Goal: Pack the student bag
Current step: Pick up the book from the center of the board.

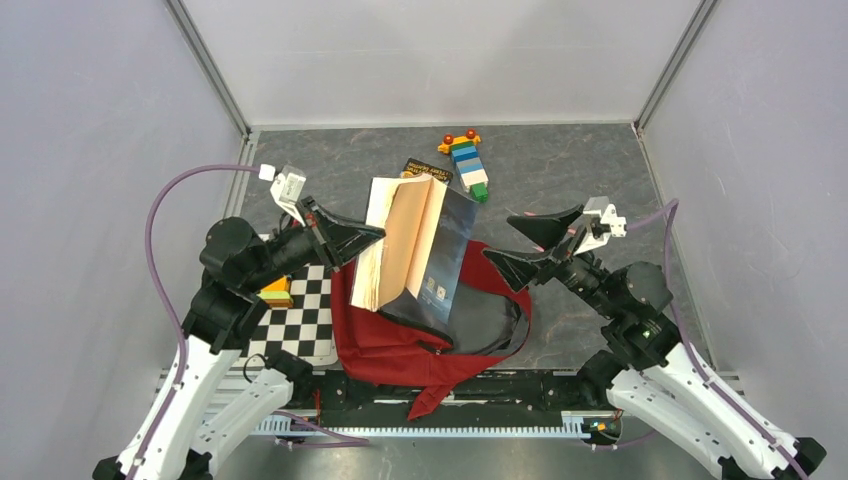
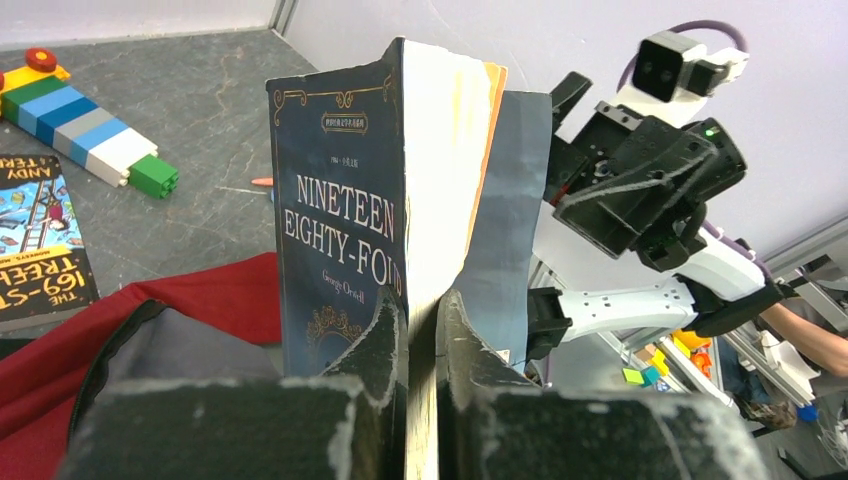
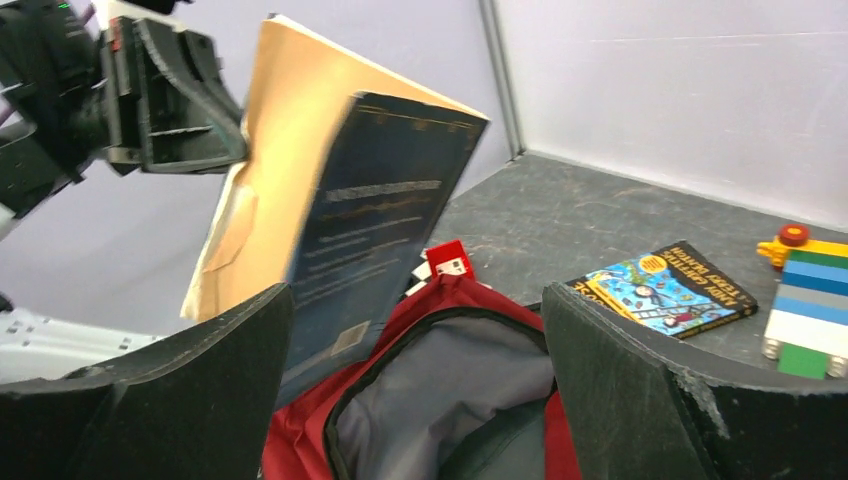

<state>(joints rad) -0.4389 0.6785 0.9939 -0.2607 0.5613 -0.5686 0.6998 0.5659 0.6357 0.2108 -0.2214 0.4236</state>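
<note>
Student bag, left hand pinching book, right hand agape

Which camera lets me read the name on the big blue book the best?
The left wrist view: the book stands close up, and the title Nineteen Eighty-Four on its cover is readable. The top external view shows only its fanned pages and dark cover from above. The right wrist view shows a blurred cover, unreadable.
</note>
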